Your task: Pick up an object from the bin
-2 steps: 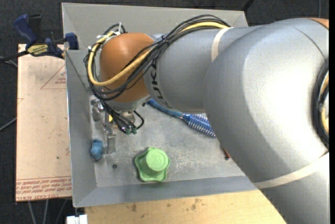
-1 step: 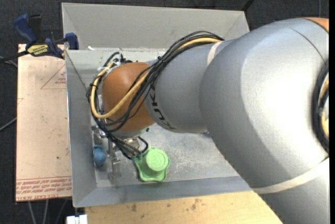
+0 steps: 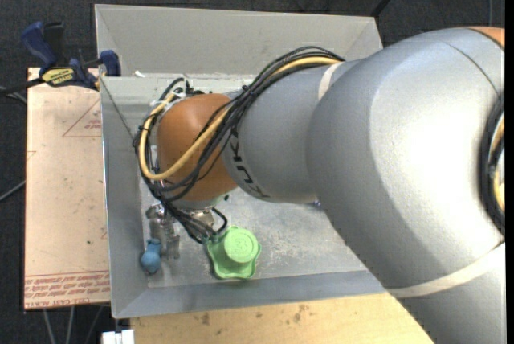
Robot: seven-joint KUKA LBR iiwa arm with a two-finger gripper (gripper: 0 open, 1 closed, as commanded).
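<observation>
My gripper (image 3: 166,241) hangs below the orange wrist cover, low over the bin's near left corner. A small blue thing with a rounded end (image 3: 150,258) lies on the floor just left of and below it, touching or nearly touching the gripper's tip; I cannot tell which. A bright green, lobed plastic piece with a round raised top (image 3: 233,254) rests a little to the right, by the bin's front wall. Black cables droop between the gripper and the green piece.
The arm and its orange cover hide most of the bin's middle and right. The left wall and front wall stand close to the gripper. Bare speckled floor shows to the right of the green piece.
</observation>
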